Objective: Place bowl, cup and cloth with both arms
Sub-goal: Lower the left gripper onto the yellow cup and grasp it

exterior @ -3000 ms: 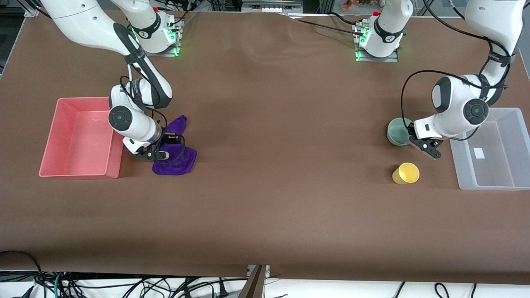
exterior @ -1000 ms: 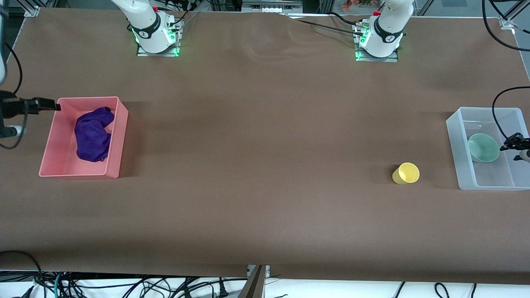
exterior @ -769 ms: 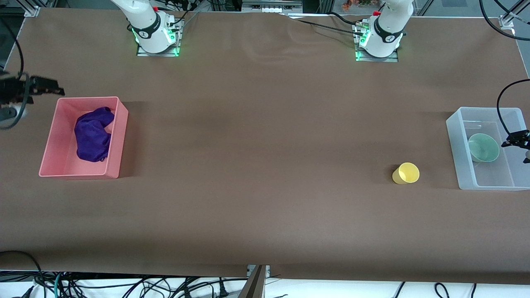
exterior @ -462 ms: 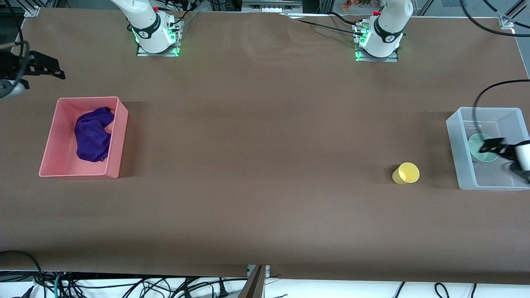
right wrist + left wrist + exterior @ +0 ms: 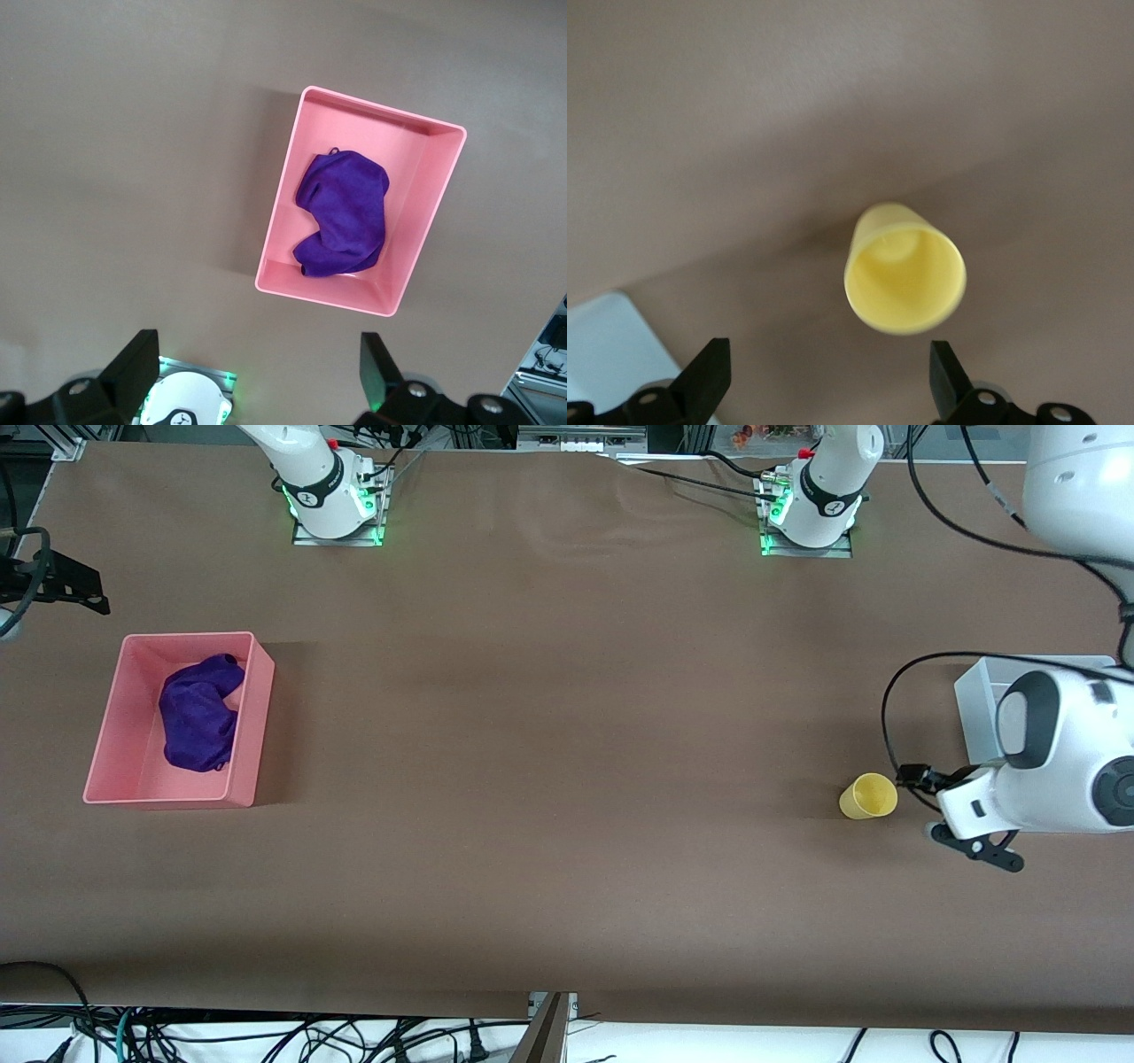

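We see the cup [image 5: 869,795] standing upright on the brown table [image 5: 567,779], toward the left arm's end and nearer the front camera than the clear bin [image 5: 973,701], well apart from that bin's wall. The left gripper [image 5: 824,390] hangs over the table just beside the cup, fingers [image 5: 709,376] spread wide with nothing between them — in the left wrist view the cup's open mouth sits between the two tips, a little ahead of them. The bowl is hidden from us by the left arm's bulk over the bin.

At the right arm's end, the cloth [image 5: 200,713] lies bunched inside the pink bin [image 5: 133,793], filling its middle. The right gripper [image 5: 252,372] waits high up by the table's edge at that end — its fingers [image 5: 133,363] spread apart and empty, with the pink bin and cloth far below in its wrist view.
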